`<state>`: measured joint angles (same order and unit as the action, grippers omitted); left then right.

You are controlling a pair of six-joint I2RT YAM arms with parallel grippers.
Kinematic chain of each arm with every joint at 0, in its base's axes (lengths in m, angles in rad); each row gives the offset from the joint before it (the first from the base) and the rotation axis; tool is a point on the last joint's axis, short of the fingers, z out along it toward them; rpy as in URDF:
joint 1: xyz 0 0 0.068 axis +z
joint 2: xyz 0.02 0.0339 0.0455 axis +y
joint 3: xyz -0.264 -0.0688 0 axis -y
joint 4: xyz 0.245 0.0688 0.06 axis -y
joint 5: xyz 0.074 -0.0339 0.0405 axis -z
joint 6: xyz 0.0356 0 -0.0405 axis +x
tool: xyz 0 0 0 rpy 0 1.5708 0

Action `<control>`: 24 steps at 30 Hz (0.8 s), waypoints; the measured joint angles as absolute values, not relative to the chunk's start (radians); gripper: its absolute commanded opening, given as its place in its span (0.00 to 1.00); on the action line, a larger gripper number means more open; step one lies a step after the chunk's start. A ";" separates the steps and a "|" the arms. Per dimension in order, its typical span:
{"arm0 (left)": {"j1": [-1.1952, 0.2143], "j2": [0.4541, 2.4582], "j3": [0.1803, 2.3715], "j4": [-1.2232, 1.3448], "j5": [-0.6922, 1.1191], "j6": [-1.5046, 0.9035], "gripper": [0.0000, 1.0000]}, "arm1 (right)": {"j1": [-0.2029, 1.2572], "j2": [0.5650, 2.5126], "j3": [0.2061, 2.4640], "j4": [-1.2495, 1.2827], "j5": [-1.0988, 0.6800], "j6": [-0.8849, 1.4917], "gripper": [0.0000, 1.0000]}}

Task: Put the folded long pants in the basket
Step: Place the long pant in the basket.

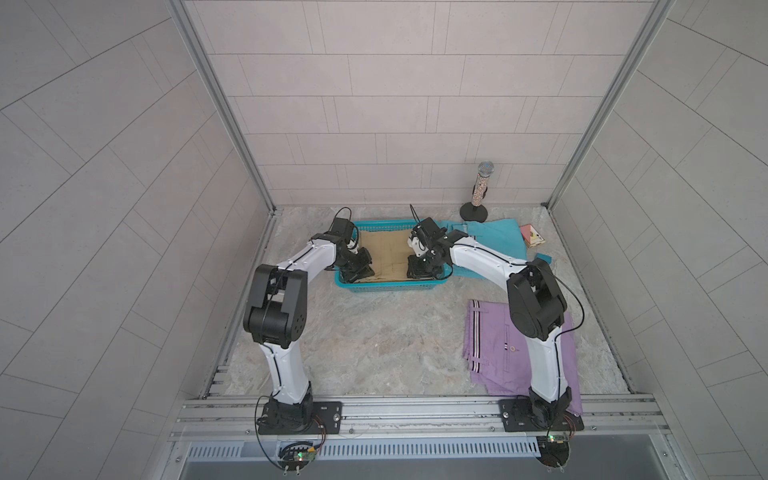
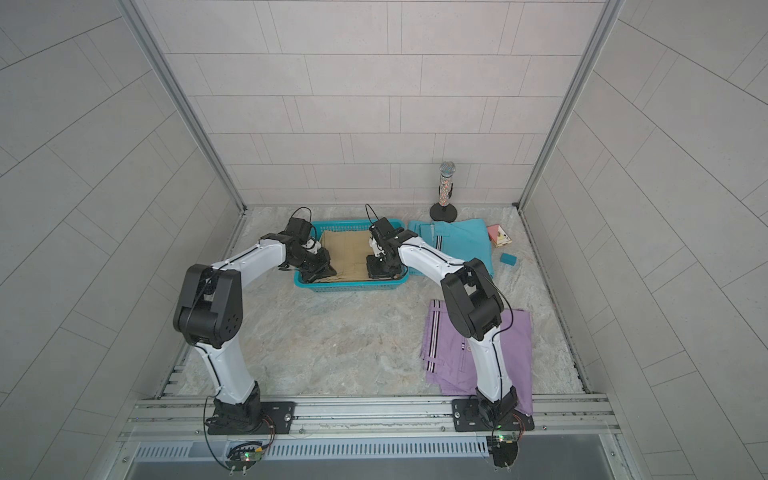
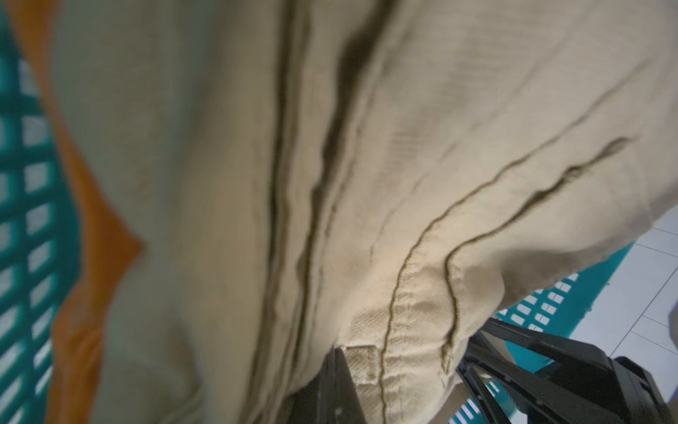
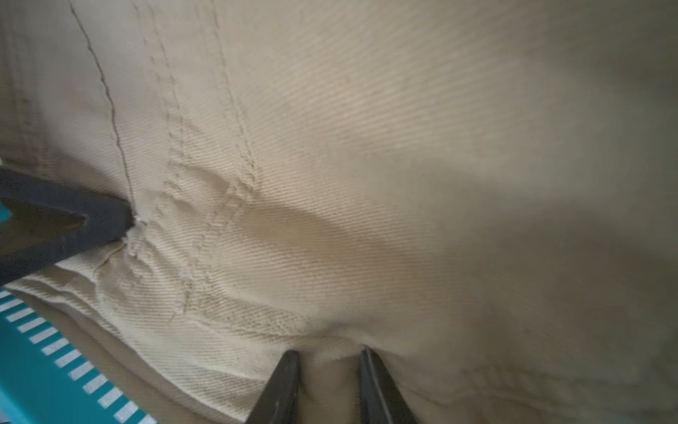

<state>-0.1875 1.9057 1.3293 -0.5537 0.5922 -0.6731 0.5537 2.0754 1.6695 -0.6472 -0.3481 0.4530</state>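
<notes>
**Ana:** Which step is this?

**Ben:** I'd say settling the second pair. The tan pants (image 1: 388, 253) lie flat inside the turquoise basket (image 1: 390, 285), filling it nearly wall to wall; the left wrist view shows the orange pants (image 3: 91, 257) underneath them, against the lattice wall.

**Ana:** And the grippers?

**Ben:** Both are down at the near corners of the tan pair. The left gripper (image 3: 403, 352) is clenched on a bunch of tan waistband, with cloth running down between its fingers; the right gripper (image 4: 330, 358) has its jaws a little apart with a small ridge of cloth between them, and whether it pinches or has let go I cannot tell.

**Ana:** So how far along?

**Ben:** About half, by my reckoning. The turquoise pants (image 1: 490, 241) lie on the table just beside the basket on the robot's right, partly under the right arm; the lilac pants (image 1: 486, 345) lie nearer the right arm's base, well apart from the basket.

**Ana:** What does the next move call for?

**Ben:** Probably letting the tan corner go on both sides and lifting straight up; a snagged fold would drag the pair over the rim. Then the turquoise pair is the closest pick; it likely needs a grip at two corners so that the fold holds on the way over the basket wall.
</notes>
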 measured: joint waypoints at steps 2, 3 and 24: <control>-0.183 1.905 1.329 -0.550 0.598 -0.673 0.00 | 0.554 2.074 1.670 -0.648 -0.350 0.453 0.33; -0.183 1.899 1.329 -0.551 0.597 -0.673 0.00 | 0.554 2.070 1.670 -0.649 -0.351 0.453 0.33; -0.181 2.098 1.870 -0.696 0.522 -0.627 0.00 | 0.493 2.259 2.050 -0.607 -0.213 0.479 0.27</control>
<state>-0.1810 2.0979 1.8702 -0.6960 0.5224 -0.6266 0.4934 2.2585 2.0502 -0.6071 -0.2134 0.4793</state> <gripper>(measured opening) 0.040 0.278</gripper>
